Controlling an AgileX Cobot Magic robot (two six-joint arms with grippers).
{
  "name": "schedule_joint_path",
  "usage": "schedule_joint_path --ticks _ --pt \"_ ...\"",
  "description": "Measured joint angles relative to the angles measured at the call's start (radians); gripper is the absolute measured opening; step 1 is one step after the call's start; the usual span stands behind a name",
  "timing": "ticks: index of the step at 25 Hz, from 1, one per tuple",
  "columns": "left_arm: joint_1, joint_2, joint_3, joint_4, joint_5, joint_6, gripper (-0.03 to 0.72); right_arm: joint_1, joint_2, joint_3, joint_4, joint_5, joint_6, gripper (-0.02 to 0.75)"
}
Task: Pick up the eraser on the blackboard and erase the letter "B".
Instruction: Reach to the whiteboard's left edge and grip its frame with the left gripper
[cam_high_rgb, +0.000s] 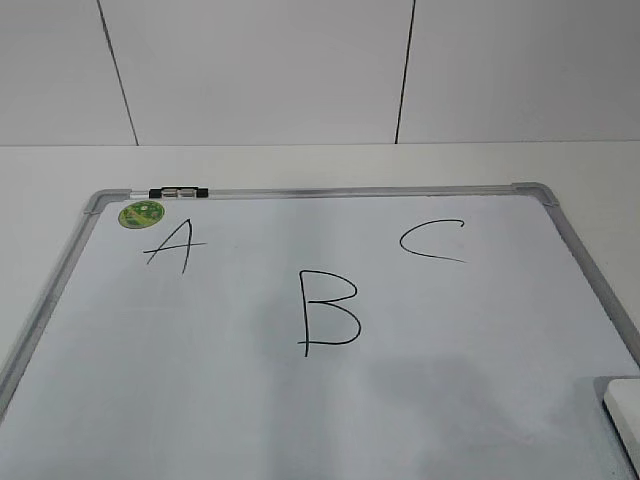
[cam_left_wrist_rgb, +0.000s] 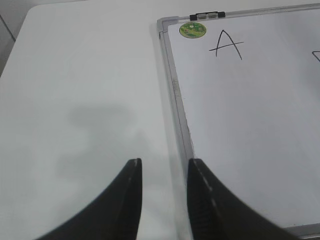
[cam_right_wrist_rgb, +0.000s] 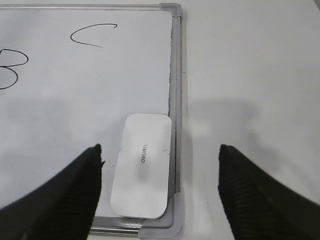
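Your right gripper (cam_right_wrist_rgb: 160, 150) hangs spread wide above the eraser (cam_right_wrist_rgb: 142, 165) in the whiteboard's (cam_high_rgb: 200, 400) corner; the left gripper (cam_left_wrist_rgb: 164, 165) is released; B (cam_high_rgb: 328, 312) is intact.

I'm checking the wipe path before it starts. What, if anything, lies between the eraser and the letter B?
Nothing visible does. The eraser lies at the blackboard's right edge, and only bare board surface separates it from the B. The C sits farther back, off that line.
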Motion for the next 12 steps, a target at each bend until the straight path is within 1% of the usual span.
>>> schedule_joint_path --ticks 12 --pt "0.0 0.0 0.0 0.0 0.0 0.0 0.239 0.0 0.0 0.0 0.0 0.0 0.0 0.583"
